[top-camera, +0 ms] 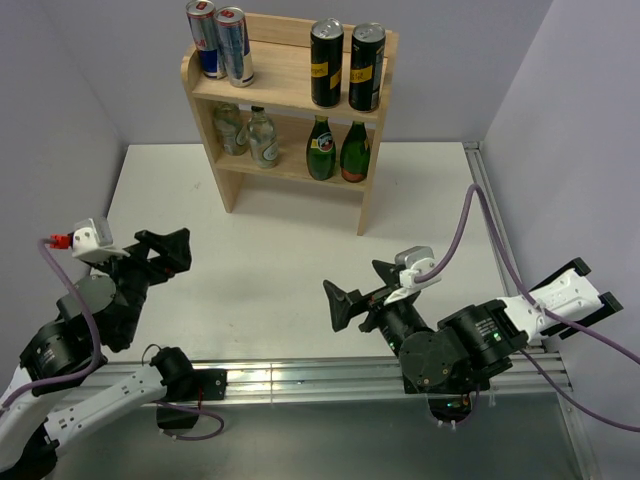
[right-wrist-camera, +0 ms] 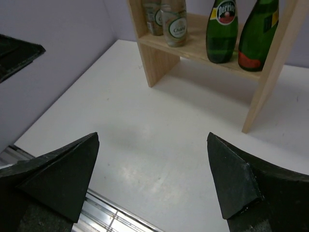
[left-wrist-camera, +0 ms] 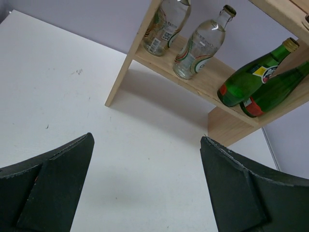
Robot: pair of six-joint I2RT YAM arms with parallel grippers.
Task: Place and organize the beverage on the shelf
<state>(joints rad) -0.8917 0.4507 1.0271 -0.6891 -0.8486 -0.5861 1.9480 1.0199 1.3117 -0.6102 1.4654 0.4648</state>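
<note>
The light-wood shelf (top-camera: 290,88) stands at the back of the white table. Its top tier holds two blue-silver cans (top-camera: 220,42) and two black cans (top-camera: 346,64). Its lower tier holds two clear bottles (top-camera: 248,132) and two green bottles (top-camera: 338,149). My left gripper (top-camera: 172,252) is open and empty, well in front of the shelf's left side. My right gripper (top-camera: 352,282) is open and empty, in front of the shelf's right side. The left wrist view shows the left gripper (left-wrist-camera: 146,137), the shelf (left-wrist-camera: 126,70), the clear bottles (left-wrist-camera: 199,46) and the green bottles (left-wrist-camera: 251,79). The right wrist view shows the right gripper (right-wrist-camera: 153,135), the shelf (right-wrist-camera: 268,82) and the green bottles (right-wrist-camera: 221,31).
A metal rail (top-camera: 300,375) runs along the table's near edge. Grey walls close in the left, back and right sides. A purple cable (top-camera: 470,215) loops from the right arm. Part of the left arm (right-wrist-camera: 14,55) shows in the right wrist view.
</note>
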